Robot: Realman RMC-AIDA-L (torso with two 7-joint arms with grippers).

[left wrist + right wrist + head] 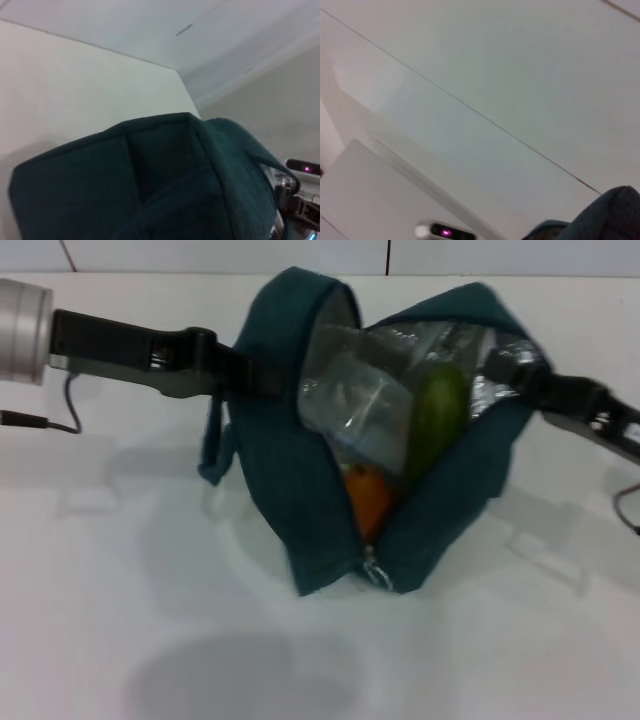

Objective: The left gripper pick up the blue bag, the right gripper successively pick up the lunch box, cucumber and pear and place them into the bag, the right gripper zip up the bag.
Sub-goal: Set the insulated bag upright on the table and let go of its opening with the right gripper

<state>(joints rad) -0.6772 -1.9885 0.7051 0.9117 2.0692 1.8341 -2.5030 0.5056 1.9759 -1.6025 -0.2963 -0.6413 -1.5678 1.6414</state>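
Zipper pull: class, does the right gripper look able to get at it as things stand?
Probably not: the zipper pull hangs exposed at the blue bag's near end, but the right gripper sits at the bag's far rim.

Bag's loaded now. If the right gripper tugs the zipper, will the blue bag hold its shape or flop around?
Probably floppy: the blue bag is soft fabric, gaping wide around the cucumber and pear. It would likely sag or slide unless the left gripper at its side holds it. The bulging load may resist closing.

Bare white tabletop (150,640) lies open in front — the gaping teal-blue fabric bag's (300,490) mouth is crowded by green cucumber (438,415) and orange pear (365,495).
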